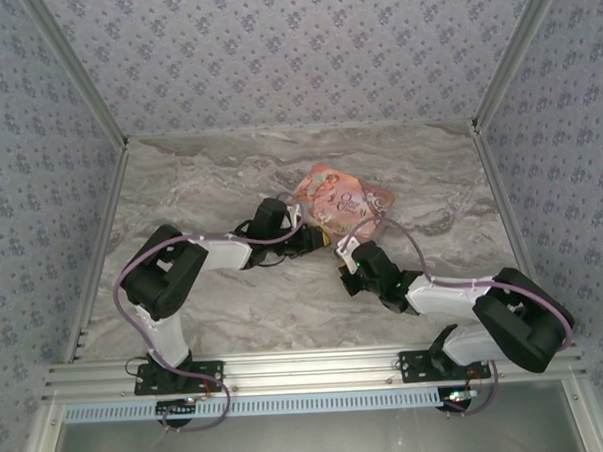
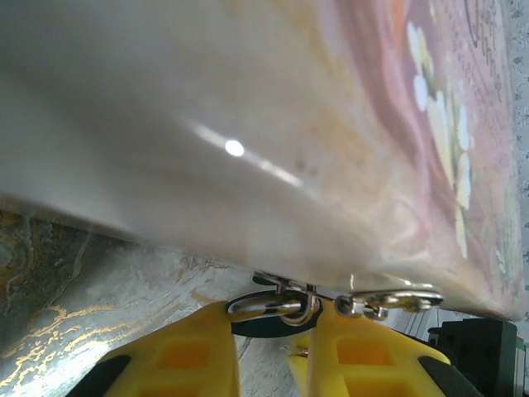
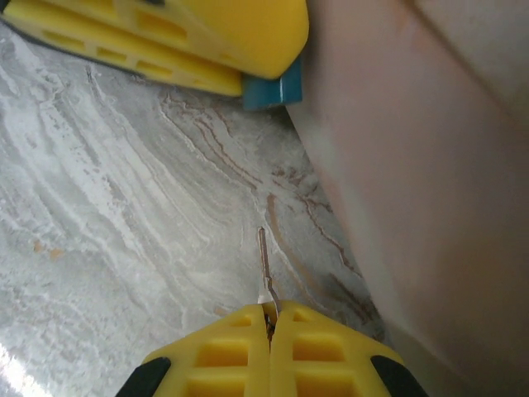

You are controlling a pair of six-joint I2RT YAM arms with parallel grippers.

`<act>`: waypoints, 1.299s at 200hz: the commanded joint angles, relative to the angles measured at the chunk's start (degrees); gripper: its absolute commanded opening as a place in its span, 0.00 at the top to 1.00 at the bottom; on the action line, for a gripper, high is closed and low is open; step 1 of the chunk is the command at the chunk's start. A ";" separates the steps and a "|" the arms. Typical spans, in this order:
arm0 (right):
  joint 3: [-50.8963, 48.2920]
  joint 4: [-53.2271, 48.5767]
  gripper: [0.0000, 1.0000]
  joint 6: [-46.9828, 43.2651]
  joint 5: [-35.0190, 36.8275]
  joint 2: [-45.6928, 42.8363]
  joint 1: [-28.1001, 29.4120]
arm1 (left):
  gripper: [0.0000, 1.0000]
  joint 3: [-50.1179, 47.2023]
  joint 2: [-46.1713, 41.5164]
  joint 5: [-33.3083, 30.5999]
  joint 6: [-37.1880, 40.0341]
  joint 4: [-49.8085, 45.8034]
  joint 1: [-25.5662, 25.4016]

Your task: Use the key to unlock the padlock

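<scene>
Left pincer (image 2: pixel 277 318) is closed narrowly on the padlock (image 3: pixel 269 89); its teal body projects from between the yellow fingers, just beside the edge of the pink box (image 3: pixel 430 165), though contact cannot be confirmed. Right pincer (image 3: pixel 269 314) is fully closed on the key (image 3: pixel 263 260). The key's shaft points toward the padlock over the marbled bench (image 3: pixel 124 215), still apart from it.

The left arm (image 1: pixel 169 277) and right arm (image 1: pixel 455 294) have white links between bulky black joints. A lilac cable (image 1: pixel 117 294) loops along each, up from black bases (image 1: pixel 178 377) bolted on the rail (image 1: pixel 308 364). The fingers (image 2: pixel 190 356) are yellow, with hollow pockets.
</scene>
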 commanded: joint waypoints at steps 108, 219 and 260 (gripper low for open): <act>1.65 7.73 1.00 -1.79 0.07 2.36 -0.40 | 0.81 2.92 -4.59 3.48 -6.39 -3.34 -0.60; 3.36 8.62 1.00 -0.95 -1.93 2.92 -0.87 | 0.81 2.90 -4.45 3.34 -7.01 -3.24 -0.62; 4.16 8.72 1.00 -1.08 -2.09 3.77 -0.89 | 0.81 2.94 -4.23 3.34 -7.14 -3.21 -0.69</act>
